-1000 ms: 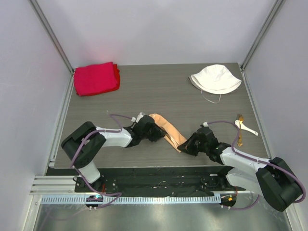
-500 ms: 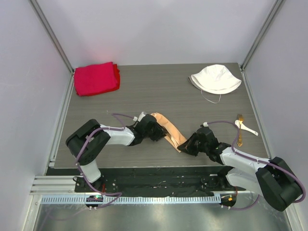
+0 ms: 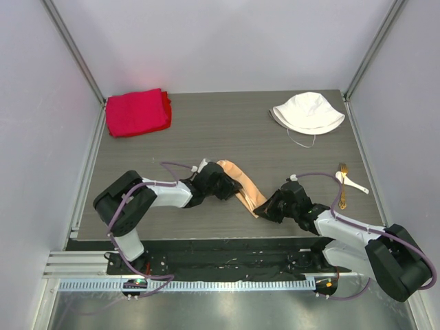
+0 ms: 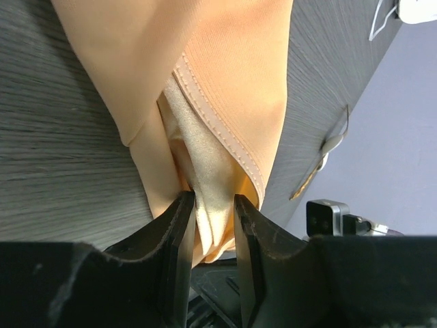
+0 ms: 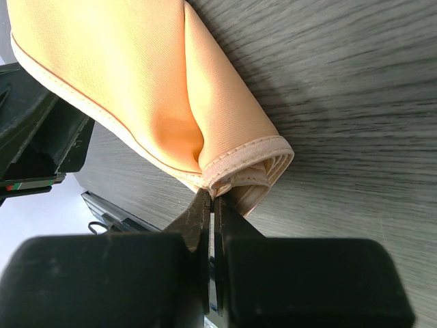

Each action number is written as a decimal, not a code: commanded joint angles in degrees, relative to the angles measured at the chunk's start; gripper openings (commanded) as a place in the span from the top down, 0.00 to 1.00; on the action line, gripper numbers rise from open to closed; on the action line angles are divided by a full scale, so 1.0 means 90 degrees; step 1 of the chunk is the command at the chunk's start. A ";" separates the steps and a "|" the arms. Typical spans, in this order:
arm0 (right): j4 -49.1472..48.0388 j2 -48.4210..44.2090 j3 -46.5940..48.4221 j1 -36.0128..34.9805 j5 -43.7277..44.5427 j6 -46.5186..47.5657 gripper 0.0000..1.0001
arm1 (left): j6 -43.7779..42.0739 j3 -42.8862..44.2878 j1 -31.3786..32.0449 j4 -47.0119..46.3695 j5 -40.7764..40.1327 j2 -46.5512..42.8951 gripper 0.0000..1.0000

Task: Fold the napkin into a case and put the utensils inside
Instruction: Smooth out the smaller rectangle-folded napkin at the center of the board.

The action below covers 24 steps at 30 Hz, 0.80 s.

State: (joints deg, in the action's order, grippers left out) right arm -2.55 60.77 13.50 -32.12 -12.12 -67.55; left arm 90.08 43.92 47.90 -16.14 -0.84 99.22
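Dark wood-grain table (image 3: pixel 206 130) filled my overhead feed, with pale walls on three sides. I took the white bucket hat (image 3: pixel 308 111) at the far right as my marker. Level with the hat and well to its left sat a thick red cloth (image 3: pixel 137 112). On the hat's near side, by the right edge, lay a small white spoon (image 3: pixel 352 182) with a gold fork (image 3: pixel 342 187) just beside it.

The napkin (image 3: pixel 240 184) lay as a narrow, slanting band nearer the arm bases than the hat and to its left, well apart from it, strung between the two grippers.

From above I could see neither grip. The left wrist camera gave me that: the left gripper (image 3: pixel 228 191) (image 4: pixel 214 205) had its jaws partly apart, with bunched folds of the napkin (image 4: pixel 225 82) filling the gap and pressing against both fingers. That feed also showed a stitched hem running along a folded layer, and beyond it the spoon (image 4: pixel 332 143), the fork (image 4: pixel 307 181) and a corner of the hat (image 4: pixel 420 8).

The right wrist camera showed the right gripper (image 3: pixel 263 208) (image 5: pixel 212 205) closed tight, pinching the hemmed corner at the napkin's (image 5: pixel 123 75) folded end, where several layers were stacked. Black parts of the other arm sat at that frame's left edge.
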 commanded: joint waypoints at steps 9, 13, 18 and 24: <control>-0.0059 -0.0024 0.0024 0.0014 0.0018 0.0103 0.99 | 0.0323 0.0081 0.0049 -0.0483 0.0318 0.0167 0.68; -0.0059 -0.0044 0.0053 0.0004 0.0048 0.0093 0.99 | 0.0342 -0.0026 0.0049 -0.0424 0.0318 0.0157 0.64; -0.0059 -0.0024 0.0082 0.0004 0.0028 0.0084 0.99 | 0.0245 -0.0105 0.0059 -0.0472 0.0299 0.0216 0.61; 0.0214 -0.0248 0.0102 0.0014 0.0019 0.0103 0.99 | -0.0115 0.0071 0.0010 -0.0560 0.0162 0.0382 0.82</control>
State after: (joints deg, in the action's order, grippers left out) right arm -2.22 60.71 13.50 -32.12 -12.12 -67.57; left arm 92.31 43.27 48.25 -18.74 1.52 101.95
